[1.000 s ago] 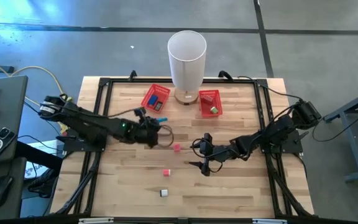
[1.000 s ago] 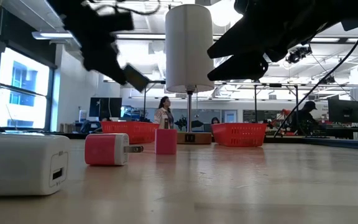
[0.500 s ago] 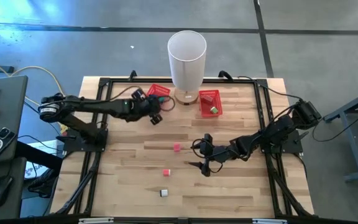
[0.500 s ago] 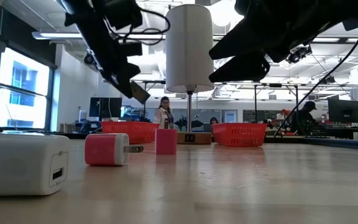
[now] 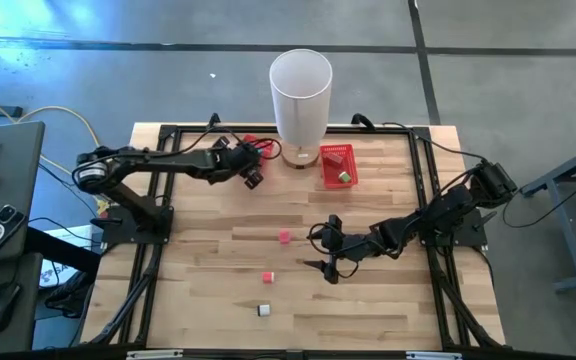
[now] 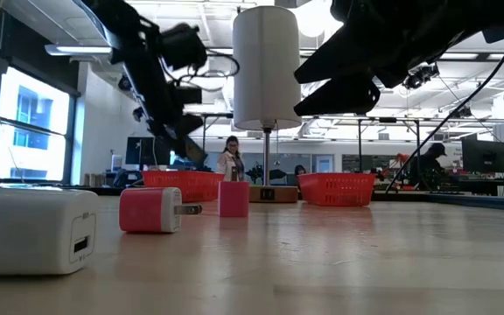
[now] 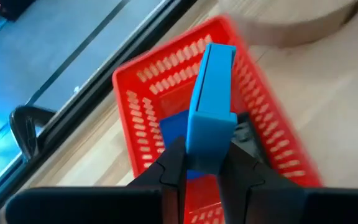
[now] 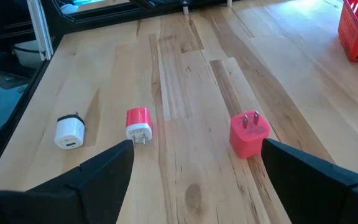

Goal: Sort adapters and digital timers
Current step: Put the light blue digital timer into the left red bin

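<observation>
Now the left gripper (image 5: 251, 172) hangs over the left red basket (image 5: 259, 146) at the far side of the table (image 5: 388, 300), having travelled there from the table's middle over the past second; half a second ago it was just short of the basket's near-left edge. Its fingers (image 7: 173, 171) are clamped on a blue digital timer (image 7: 211, 106), which the left wrist view shows standing up between them directly above the basket, where another blue item (image 7: 174, 127) already lies on the floor. The high view hides the timer under the arm, and the low view shows only the dark wrist above the basket's rim.

The right gripper (image 5: 326, 268) has not moved. It hovers right of centre with its fingers (image 8: 98, 171) spread wide apart and empty. Its wrist view takes in three adapters on the wood: a pink adapter (image 8: 249, 134) with prongs up, a red adapter (image 8: 138, 124) and a white adapter (image 8: 70, 132), strung out toward the near-left, well apart from each other. None has shifted. The right red basket (image 5: 337, 166), beside the white lamp (image 5: 300, 95), holds a small green item (image 5: 344, 177) seen only from above.
</observation>
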{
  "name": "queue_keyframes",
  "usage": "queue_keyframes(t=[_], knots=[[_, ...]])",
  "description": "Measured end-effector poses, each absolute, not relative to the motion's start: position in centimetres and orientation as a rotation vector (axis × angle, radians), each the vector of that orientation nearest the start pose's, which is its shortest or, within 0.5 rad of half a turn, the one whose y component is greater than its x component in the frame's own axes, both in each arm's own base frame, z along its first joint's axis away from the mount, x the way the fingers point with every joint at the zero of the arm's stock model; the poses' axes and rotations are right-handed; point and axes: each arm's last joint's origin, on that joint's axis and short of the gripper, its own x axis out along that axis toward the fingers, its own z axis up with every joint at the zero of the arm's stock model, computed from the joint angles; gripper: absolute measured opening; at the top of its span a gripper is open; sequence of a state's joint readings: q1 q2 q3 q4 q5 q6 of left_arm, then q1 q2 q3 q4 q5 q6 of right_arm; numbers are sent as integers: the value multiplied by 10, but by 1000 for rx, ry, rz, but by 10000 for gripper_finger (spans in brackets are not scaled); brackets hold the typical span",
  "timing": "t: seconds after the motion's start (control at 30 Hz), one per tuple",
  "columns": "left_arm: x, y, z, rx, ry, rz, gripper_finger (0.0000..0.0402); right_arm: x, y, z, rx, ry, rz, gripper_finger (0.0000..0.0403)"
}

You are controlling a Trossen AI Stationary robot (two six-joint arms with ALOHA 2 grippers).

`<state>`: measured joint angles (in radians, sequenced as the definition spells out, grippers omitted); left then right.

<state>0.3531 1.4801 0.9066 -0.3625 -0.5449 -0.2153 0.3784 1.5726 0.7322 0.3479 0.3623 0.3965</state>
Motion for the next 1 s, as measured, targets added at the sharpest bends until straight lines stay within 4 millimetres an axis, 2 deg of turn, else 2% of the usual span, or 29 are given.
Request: queue_keyframes(t=[0.17, 0.47, 0.7, 1.0], knots=[[268, 124, 194, -115, 909, 961, 49, 294, 106, 180, 212, 455, -72, 340], [274, 132, 184, -114, 905, 988, 49, 294, 106, 180, 202, 461, -71, 340], [275, 143, 173, -144, 911, 1008, 102, 293, 106, 179, 197, 473, -73, 340], [277, 141, 173, -115, 918, 988, 113, 293, 106, 178, 194, 477, -73, 340]])
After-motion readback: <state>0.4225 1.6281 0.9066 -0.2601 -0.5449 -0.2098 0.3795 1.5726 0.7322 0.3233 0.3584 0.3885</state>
